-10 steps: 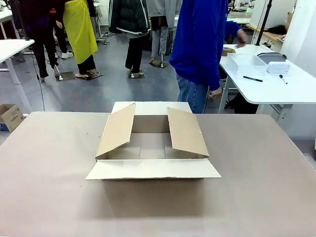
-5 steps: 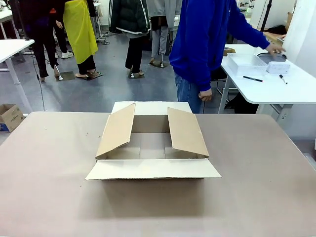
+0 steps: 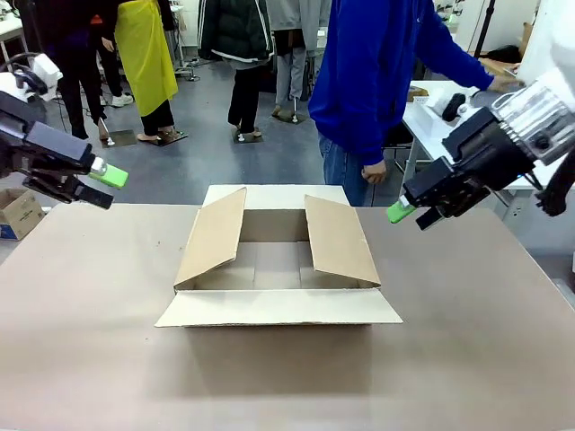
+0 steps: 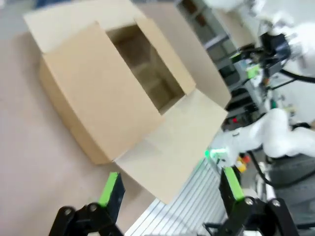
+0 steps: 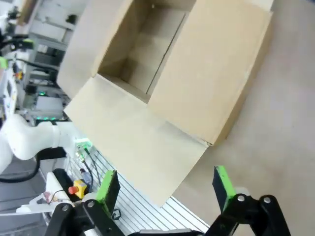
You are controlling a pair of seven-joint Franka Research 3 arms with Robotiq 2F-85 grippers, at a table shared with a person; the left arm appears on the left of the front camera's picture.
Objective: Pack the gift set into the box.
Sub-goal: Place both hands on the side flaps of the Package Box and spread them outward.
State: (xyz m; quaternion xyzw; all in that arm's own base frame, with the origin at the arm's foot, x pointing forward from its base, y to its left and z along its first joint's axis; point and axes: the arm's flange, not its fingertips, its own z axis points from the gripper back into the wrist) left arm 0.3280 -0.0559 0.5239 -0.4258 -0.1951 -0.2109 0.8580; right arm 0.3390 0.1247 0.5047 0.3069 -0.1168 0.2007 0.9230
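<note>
The box [image 3: 278, 269] is a brown carton in the middle of the table. Its near and far flaps lie outward and its two side flaps tilt inward; nothing lies in the part of its inside that shows. My left gripper [image 3: 104, 187] hovers open to the box's left, above the table edge. My right gripper [image 3: 411, 216] hovers open to its right. Each wrist view looks down on the box [image 4: 113, 88] [image 5: 192, 69] past open, bare fingers [image 4: 110, 189] [image 5: 222, 181]. The gift set is not in view on the table.
A person in a blue top [image 3: 373, 81] stands at the far side, reaching toward a white side table [image 3: 481, 175] at the right. A small cardboard box [image 3: 18, 212] sits on the floor at the left. Other people stand farther back.
Both arms have come into the front view, left and right of the box. The person's arm has stretched farther toward the side table. The box has not moved.
</note>
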